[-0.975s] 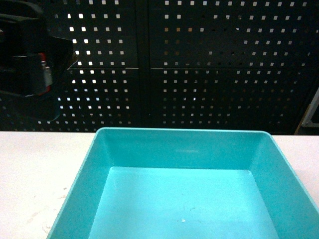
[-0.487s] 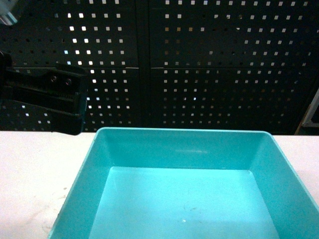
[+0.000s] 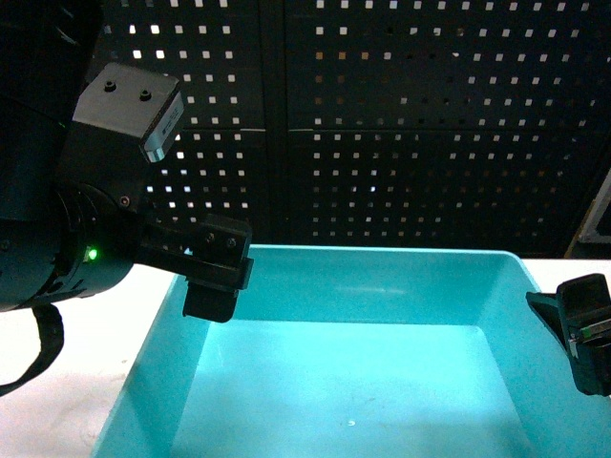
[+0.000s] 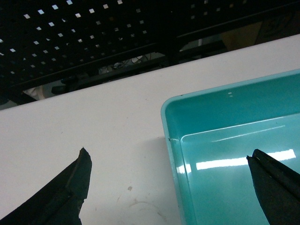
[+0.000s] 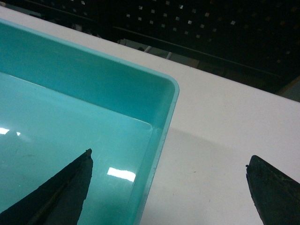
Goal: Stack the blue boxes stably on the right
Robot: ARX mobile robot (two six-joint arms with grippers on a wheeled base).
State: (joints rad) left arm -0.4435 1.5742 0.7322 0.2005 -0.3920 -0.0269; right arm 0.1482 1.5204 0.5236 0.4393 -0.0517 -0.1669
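Turquoise tub (image 3: 353,382) fills the lower middle of my head view on the white table (image 4: 93,122). Left gripper (image 4: 171,187) and right gripper (image 5: 168,187) both gape over its rims, nothing lifted yet. Royal-blue one's nowhere visible.

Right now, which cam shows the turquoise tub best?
Head view: the turquoise tub shows its back wall, both side walls and floor, with both grippers at its sides. The left wrist view catches only its far left corner; the right wrist view only the far right corner. Each open gripper straddles a side wall.
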